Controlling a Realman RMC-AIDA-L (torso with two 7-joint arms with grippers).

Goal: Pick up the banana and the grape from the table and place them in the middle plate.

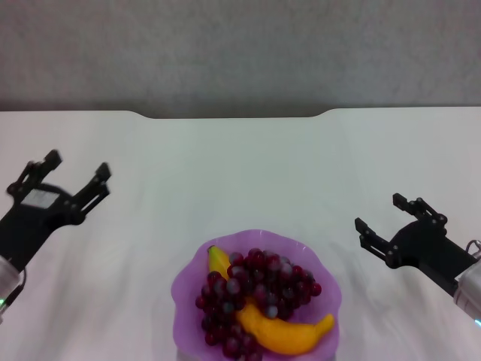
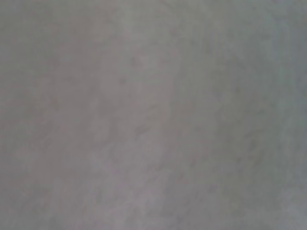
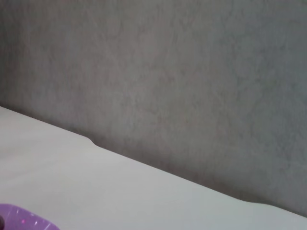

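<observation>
The light purple scalloped plate (image 1: pixel 187 277) sits at the near middle of the white table (image 1: pixel 240 173). The yellow-orange banana (image 1: pixel 293 335) lies in it, and the dark red-purple grape bunch (image 1: pixel 252 297) lies on top of the banana, also in the plate. My left gripper (image 1: pixel 77 169) is open and empty, held above the table far to the left of the plate. My right gripper (image 1: pixel 379 216) is open and empty, to the right of the plate. A bit of the plate's rim (image 3: pixel 21 219) shows in the right wrist view.
A grey wall (image 1: pixel 240 53) stands behind the table. The far edge has a dark notch (image 1: pixel 229 115), which also shows in the right wrist view (image 3: pixel 144 158). The left wrist view shows only grey wall (image 2: pixel 153 115).
</observation>
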